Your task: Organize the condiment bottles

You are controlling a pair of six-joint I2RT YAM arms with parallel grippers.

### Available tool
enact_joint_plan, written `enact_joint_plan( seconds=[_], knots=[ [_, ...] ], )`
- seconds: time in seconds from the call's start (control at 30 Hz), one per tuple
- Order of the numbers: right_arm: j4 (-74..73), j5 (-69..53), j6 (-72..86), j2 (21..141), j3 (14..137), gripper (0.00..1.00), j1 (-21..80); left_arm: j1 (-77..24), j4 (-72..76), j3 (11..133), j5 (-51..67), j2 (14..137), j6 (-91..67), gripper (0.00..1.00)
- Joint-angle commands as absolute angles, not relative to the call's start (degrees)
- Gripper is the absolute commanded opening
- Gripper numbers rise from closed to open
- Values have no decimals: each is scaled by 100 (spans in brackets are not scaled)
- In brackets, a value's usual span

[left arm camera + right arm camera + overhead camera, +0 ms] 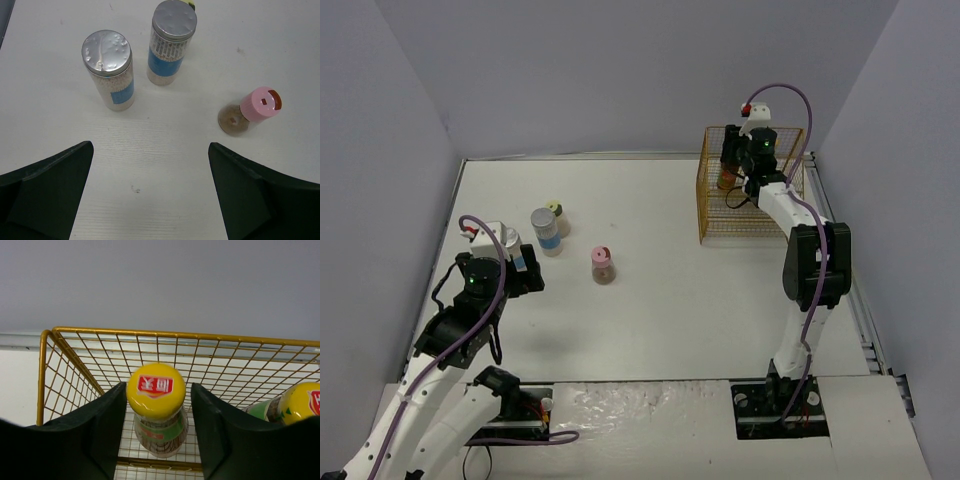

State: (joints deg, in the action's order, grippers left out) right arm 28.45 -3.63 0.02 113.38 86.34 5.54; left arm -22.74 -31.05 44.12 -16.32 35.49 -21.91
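In the right wrist view a tall dark bottle with a yellow cap [156,390] is upright inside the yellow wire basket [150,333], between my right gripper's [157,390] jaws. The left jaw touches the cap and a thin gap shows on the right. A second yellow-capped bottle [300,405] is to its right in the basket. In the top view the right gripper [730,165] reaches into the basket's back left. My left gripper [150,150] is open and empty above the table. Ahead of it stand two silver-lidded bottles [109,70] [171,42], a pink-capped one [255,112] and a yellow-green cap [190,4].
The wire basket [705,200] stands at the table's back right, close to the right wall. The four loose bottles cluster at the left middle [546,232]. Grey walls enclose the table on three sides.
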Motion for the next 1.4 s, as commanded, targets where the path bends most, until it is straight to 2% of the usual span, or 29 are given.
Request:
enact_joint_plan(
  seconds=[0.0, 0.33, 0.63, 0.77, 1.07, 1.37],
  knots=[
    [3385, -240, -25, 11013, 8534, 59, 510, -2240, -2856, 4569, -1619, 3623, -2162, 97],
    [2931, -342, -109, 10589, 8643, 77, 510, -2228, -2865, 4566, -1595, 3639, -2162, 97],
    [1671, -598, 3, 9204, 8790, 93, 606, -2228, -2896, 4574, -1672, 3708, -2205, 97],
    [1359, -673, 368, 8340, 8304, 99, 641, -2176, -2909, 4588, -1968, 3840, -2276, 97],
    [1555, -1001, 1141, 6026, 5909, 100, 834, -1723, -2940, 5360, -2481, 5492, -2913, 97],
    [1340, -1186, 1656, 4563, 4674, 100, 1127, -992, -2671, 6151, -2217, 6972, -3015, 97]
  ],
)
